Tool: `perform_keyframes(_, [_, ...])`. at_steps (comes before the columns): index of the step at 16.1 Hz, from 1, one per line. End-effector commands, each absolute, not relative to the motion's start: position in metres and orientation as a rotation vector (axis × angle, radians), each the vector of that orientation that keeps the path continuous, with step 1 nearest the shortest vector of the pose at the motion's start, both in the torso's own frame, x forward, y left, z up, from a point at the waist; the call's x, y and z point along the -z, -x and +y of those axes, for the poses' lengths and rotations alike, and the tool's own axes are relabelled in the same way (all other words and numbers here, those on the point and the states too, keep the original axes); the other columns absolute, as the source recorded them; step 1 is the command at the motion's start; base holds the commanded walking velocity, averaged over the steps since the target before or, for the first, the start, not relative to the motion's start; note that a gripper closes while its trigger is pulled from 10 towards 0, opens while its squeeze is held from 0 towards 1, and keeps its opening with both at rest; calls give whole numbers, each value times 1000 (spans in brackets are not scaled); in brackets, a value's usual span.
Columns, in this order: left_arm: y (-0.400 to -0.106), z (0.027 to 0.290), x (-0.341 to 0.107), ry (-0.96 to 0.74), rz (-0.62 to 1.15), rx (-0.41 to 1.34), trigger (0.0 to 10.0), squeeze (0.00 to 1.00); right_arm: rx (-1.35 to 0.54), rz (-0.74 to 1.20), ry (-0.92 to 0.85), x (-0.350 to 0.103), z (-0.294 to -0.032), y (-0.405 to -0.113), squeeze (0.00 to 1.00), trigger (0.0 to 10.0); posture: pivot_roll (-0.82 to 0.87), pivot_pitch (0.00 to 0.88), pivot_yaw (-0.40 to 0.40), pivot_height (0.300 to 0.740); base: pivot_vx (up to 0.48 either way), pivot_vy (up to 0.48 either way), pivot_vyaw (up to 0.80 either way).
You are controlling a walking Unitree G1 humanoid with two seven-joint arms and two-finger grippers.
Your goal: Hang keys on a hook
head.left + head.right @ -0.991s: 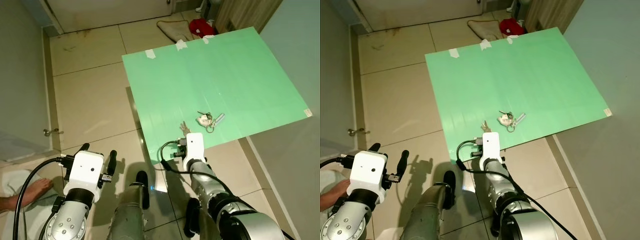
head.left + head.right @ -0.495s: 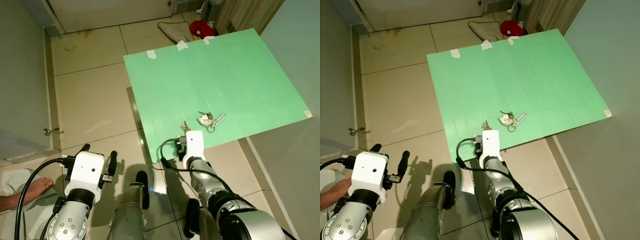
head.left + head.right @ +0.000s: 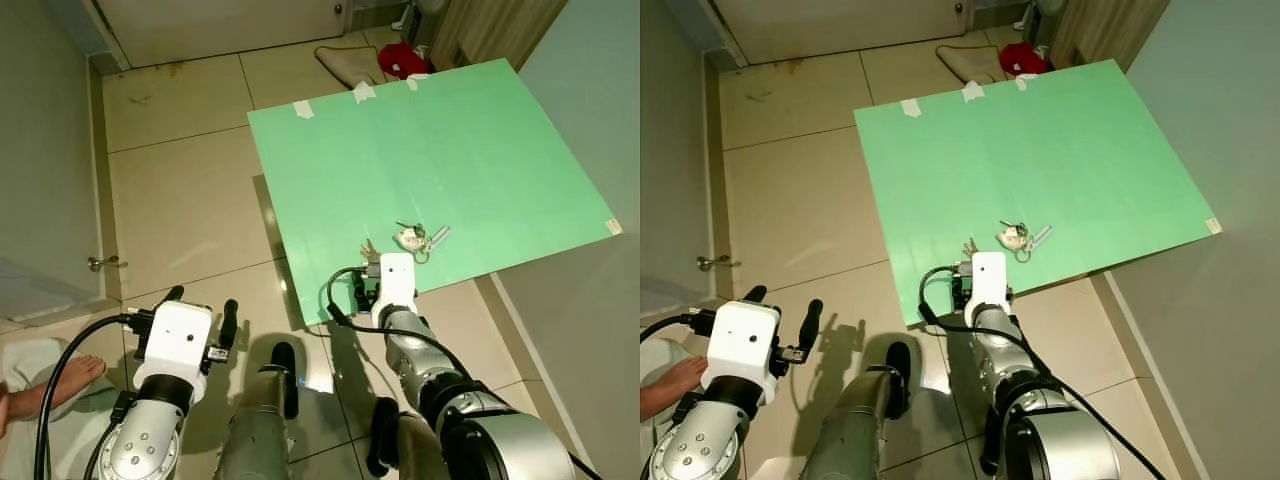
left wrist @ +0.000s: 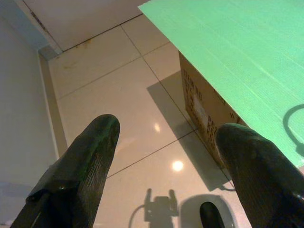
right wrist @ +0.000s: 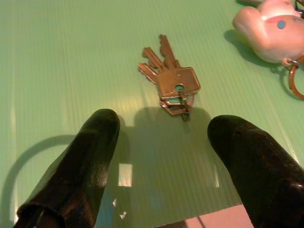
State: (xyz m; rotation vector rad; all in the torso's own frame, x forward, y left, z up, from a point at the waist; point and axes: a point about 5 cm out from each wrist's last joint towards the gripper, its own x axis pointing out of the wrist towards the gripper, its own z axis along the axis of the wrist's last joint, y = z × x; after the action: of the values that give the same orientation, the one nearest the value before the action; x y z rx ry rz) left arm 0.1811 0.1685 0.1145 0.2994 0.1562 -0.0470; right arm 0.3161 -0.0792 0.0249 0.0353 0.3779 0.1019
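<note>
I'm hovering my right gripper (image 5: 161,156), fingers spread apart, just short of the keys (image 5: 169,80) lying at seven o'clock on the green board (image 3: 470,150). Nothing is grasped yet; pickup and hanging remain. My left gripper (image 4: 166,156) is hanging idle, fingers apart.

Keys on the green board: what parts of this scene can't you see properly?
- Small brass keys: teeth overlap in the right wrist view, so their count is unclear.
- Pink animal-shaped keychain: cut off by that view's edge.
- Second key bunch with the keychain: too small in the head views.
- Cardboard box under the green corrugated board: label print too blurred.
- Hook: cannot be made out.
</note>
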Motion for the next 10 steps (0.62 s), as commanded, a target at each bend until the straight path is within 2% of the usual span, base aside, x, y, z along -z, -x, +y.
perform_keyframes(1, [-177,168,-107,-305,191,46,10000,0,-73,424,-50,-18,-82,-312,0,10000,455,367,-32,740,0,0,0])
perform_keyframes(9, [-169,172,-109,-315,203,31,10000,0,-51,431,-46,-22,-81,-316,0,10000,491,398,-23,740,0,0,0])
perform_keyframes(10, [-166,172,-110,-317,204,29,10000,0,-40,441,-54,-21,-83,-316,0,4196,498,404,-21,740,0,0,0])
